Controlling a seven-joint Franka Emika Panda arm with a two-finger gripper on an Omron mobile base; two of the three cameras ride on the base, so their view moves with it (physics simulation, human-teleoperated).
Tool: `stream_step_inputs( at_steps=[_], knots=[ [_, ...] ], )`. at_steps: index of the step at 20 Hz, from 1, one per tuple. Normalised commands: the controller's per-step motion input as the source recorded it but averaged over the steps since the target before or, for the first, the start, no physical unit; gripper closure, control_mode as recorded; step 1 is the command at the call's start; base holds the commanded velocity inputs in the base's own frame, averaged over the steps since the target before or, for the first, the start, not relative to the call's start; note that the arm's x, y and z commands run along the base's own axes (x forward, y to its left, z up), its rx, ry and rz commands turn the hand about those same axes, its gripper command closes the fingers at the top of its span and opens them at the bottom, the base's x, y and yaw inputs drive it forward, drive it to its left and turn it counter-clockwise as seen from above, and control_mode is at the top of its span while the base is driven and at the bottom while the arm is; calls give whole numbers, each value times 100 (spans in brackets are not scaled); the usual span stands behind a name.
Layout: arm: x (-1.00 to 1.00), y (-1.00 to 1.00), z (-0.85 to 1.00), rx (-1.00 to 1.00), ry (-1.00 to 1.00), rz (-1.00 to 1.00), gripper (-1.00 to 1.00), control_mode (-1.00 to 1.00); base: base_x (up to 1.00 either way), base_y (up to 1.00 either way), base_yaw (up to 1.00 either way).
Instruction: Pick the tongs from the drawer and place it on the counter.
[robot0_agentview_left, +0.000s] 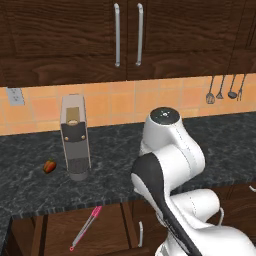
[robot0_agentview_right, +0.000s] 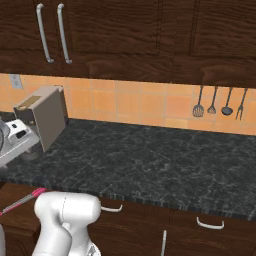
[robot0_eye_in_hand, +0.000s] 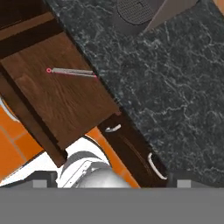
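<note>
Tongs lying in the open drawer below the table

Slender pink tongs (robot0_agentview_left: 86, 227) rest flat on the wood-grain floor of the drawer (robot0_eye_in_hand: 65, 100), one end under the speckled black stone table (robot0_agentview_left: 125, 150); beyond stands a grey boxy coffee machine (robot0_agentview_left: 75, 136); I cannot tell the fingers' opening

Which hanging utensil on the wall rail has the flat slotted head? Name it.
The leftmost utensil of the four on the tiled wall; the other three have smaller heads, the rightmost forked.

Pink tongs (robot0_agentview_left: 86, 228) flat (closed) in open drawer (robot0_eye_in_hand: 65, 100)
</note>
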Motion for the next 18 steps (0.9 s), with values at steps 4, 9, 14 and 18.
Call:
stream_step_inputs(
  at_steps=[4, 9, 14, 18],
  knots=[
    [-40, 86, -21, -15, 4, 18, -100, -100, 0, 0, 0],
    [-32, 62, -20, -11, 5, 18, -100, -100, 0, 0, 0],
    [-12, 37, -49, -7, 8, 12, -100, -100, 0, 0, 0],
    [-31, 39, -77, -16, 11, 11, -100, -100, 0, 0, 0]
  ],
)
